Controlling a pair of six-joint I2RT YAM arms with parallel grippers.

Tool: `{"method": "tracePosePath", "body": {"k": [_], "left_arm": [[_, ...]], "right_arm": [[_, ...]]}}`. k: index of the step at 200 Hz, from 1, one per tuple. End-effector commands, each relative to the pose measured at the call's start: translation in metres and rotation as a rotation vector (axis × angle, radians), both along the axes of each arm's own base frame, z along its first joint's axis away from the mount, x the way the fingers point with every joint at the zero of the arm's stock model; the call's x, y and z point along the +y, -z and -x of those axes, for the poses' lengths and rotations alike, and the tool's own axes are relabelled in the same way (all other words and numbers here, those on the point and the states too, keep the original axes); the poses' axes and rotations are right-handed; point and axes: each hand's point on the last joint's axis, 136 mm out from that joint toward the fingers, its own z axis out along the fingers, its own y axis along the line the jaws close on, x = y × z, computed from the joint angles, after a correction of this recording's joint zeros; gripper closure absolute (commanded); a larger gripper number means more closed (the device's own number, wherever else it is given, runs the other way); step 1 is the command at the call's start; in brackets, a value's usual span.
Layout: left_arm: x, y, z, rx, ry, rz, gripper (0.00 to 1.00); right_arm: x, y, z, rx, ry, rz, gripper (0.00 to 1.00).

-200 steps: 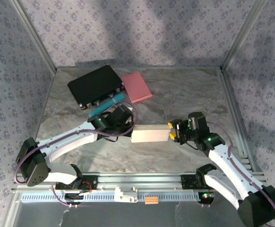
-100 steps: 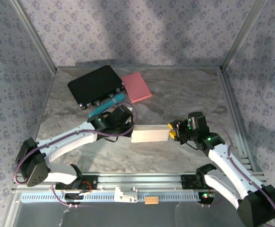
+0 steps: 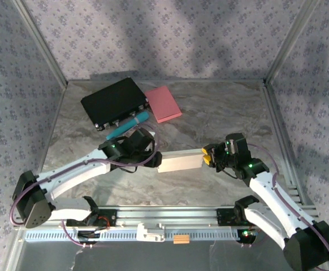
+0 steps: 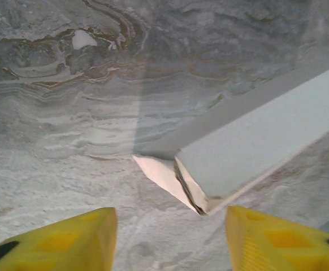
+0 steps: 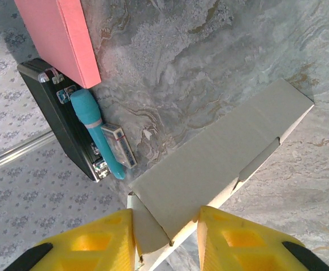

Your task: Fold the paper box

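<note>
The paper box (image 3: 180, 162) lies lengthwise left-right, right end in right tool (image 3: 206, 157)

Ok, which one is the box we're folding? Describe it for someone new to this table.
On the marbled table, look at the middle, toward the near edge: the paper box lies there, its right end in the right gripper. Unlike the black case, pink block and teal pen at the far left, it is long, flat and pale cream.
</note>
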Motion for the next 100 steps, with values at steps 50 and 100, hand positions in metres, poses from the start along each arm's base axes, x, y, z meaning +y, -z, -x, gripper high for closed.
{"method": "tracePosePath", "body": {"k": [50,100], "left_arm": [[-0.008,-0.028,-0.008,0.047,-0.091,0.230,0.29],[-0.017,-0.029,-0.026,0.187,-0.142,0.389,0.43]], "right_arm": [[-0.010,0.031,0.015,0.119,0.005,0.081,0.68],[-0.008,0.029,0.012,0.118,-0.003,0.085,0.68]]}}
